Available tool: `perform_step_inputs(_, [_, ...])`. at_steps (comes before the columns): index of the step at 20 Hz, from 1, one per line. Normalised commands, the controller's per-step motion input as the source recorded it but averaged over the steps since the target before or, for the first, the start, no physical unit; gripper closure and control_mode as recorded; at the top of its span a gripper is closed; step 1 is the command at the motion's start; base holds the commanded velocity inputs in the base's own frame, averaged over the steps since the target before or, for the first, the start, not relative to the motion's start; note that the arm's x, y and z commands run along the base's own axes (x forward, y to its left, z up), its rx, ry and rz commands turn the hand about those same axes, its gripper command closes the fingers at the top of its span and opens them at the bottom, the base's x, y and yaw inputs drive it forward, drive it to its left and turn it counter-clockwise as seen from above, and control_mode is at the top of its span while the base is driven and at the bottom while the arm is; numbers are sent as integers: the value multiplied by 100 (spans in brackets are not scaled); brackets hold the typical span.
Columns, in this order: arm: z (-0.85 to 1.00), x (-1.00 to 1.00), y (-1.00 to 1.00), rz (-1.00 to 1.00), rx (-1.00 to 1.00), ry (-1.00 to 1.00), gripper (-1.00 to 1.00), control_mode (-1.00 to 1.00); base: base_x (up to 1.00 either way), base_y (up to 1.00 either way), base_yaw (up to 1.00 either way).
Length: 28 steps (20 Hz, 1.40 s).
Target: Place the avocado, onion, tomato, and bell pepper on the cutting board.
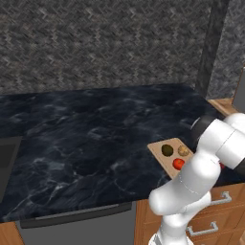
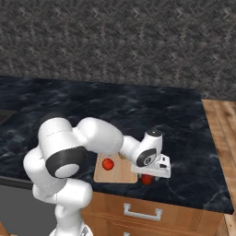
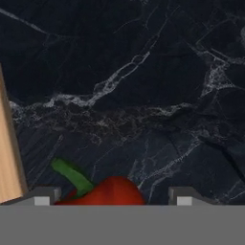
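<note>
The light wooden cutting board (image 1: pixel 158 147) lies at the counter's front edge. On it sit the dark avocado (image 1: pixel 167 150), the tan onion (image 1: pixel 183 150) and the red tomato (image 1: pixel 178 163). The red bell pepper (image 3: pixel 112 192) with its green stem lies on the dark counter just right of the board (image 2: pixel 115 176). My gripper (image 3: pixel 115 197) hangs low over the pepper (image 2: pixel 147 179), one finger on each side. The jaws are open, and a gap shows between the pepper and the right fingertip (image 3: pixel 185 196). The tomato (image 2: pixel 108 164) shows on the board beside my forearm, which hides the avocado and onion in the right base view.
The black marble counter (image 1: pixel 86 139) stretches wide to the left and back. A patterned grey wall (image 2: pixel 120 41) rises behind it. Wooden drawers with metal handles (image 2: pixel 142 213) sit below the front edge. The board's edge (image 3: pixel 7 158) runs along the left of the hand view.
</note>
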Motion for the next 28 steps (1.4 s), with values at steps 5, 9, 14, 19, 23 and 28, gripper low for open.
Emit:
perform_step_inputs(5, [16, -12, 0, 0, 6, 1, 100, -100, 0, 0, 0])
perform_step_inputs(9, [70, -27, 33, 0, 12, 0, 100, -100, 0, 0, 0])
perform_step_inputs(14, [61, -5, 66, 0, 11, 1, 100, -100, 0, 0, 0])
perform_step_inputs(19, [34, 0, 71, 0, 3, 3, 100, -100, 0, 0, 0])
perform_step_inputs(23, [1, 0, 41, 0, 0, 0, 100, -100, 0, 0, 0])
perform_step_inputs(28, [-29, 0, 3, 0, -1, 0, 100, -100, 0, 0, 0])
